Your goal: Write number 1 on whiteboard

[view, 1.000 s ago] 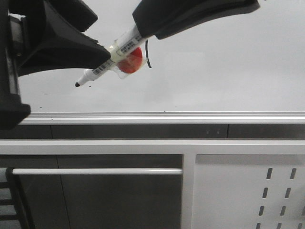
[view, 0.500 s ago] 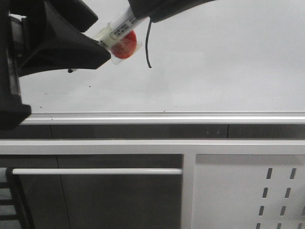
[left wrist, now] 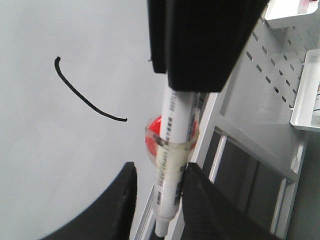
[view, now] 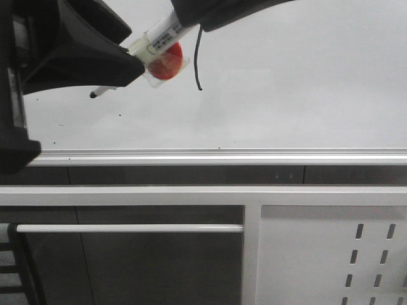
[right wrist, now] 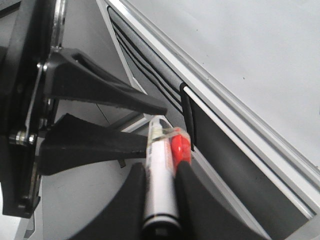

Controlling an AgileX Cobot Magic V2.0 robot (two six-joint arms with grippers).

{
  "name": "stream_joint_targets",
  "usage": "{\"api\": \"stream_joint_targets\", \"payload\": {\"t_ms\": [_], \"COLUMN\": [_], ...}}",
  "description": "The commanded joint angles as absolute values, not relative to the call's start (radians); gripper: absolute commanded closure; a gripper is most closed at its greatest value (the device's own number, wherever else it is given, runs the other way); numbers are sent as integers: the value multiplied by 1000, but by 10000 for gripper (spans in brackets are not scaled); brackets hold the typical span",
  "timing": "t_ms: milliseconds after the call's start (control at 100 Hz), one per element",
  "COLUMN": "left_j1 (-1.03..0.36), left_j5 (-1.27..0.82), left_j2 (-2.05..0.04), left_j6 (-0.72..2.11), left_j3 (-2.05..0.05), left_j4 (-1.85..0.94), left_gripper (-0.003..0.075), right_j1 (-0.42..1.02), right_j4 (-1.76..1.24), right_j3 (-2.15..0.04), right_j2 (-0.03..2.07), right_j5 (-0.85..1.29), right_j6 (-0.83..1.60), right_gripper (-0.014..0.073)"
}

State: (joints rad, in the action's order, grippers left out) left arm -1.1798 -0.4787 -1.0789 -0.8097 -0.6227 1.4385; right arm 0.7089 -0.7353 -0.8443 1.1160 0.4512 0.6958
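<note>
The whiteboard (view: 305, 82) fills the upper front view, its silver rail (view: 222, 156) running below. On it stands the number 1 (view: 196, 63), a thin black stroke, also visible in the left wrist view (left wrist: 80, 95). My right gripper (view: 187, 19) is shut on a white marker (view: 159, 39) that has a red ball (view: 166, 67) taped to it. The black marker tip (view: 94, 94) points down-left, away from the stroke. My left gripper (view: 135, 47) is open around the marker's front part. The marker (left wrist: 172, 130) touches one finger (left wrist: 200, 200), with a gap to the other.
Below the rail are a dark cabinet front with a white bar (view: 127, 228) and a pale metal panel with slotted holes (view: 331, 254). White shelf trays (left wrist: 307, 95) hang on that panel. Tiny black specks (view: 119, 115) dot the board at the lower left.
My right gripper barely moved and still holds the marker. The marker now lies between the left gripper's fingers, its tip showing below them.
</note>
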Motion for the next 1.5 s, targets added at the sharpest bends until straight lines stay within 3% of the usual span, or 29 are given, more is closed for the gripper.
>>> {"api": "stream_joint_targets", "payload": {"t_ms": [0,530,830,1040,1140,1260,1310,1370,1490], "left_j1": [-1185,-1185,-1185,-1185,-1185,-1185,-1185,-1185,-1185], "left_j5": [-501,-499,-501,-507,-509,-532,-552,-573,-581], "left_j2": [-1068,-1068,-1068,-1068,-1068,-1068,-1068,-1068,-1064], "left_j6": [-826,-826,-826,-826,-872,-987,-1054,-1160,-1381], "left_j3": [-658,-658,-658,-662,-662,-662,-662,-662,-662], "left_j4": [1471,1469,1469,1434,1420,1422,1429,1454,1503], "left_gripper": [531,535,734,738,738,738,738,738,738], "right_j1": [712,743,741,739,739,739,739,722,660], "right_j4": [-752,-756,-756,-749,-749,-749,-748,-746,-718], "right_j3": [-880,-880,-880,-880,-880,-880,-880,-880,-880], "right_j2": [1092,1092,1092,1092,1092,1092,1087,1073,1023], "right_j5": [419,409,400,390,390,379,365,349,347], "right_j6": [700,700,700,700,700,699,696,696,696], "right_gripper": [665,665,665,659,550,220,128,110,165]}}
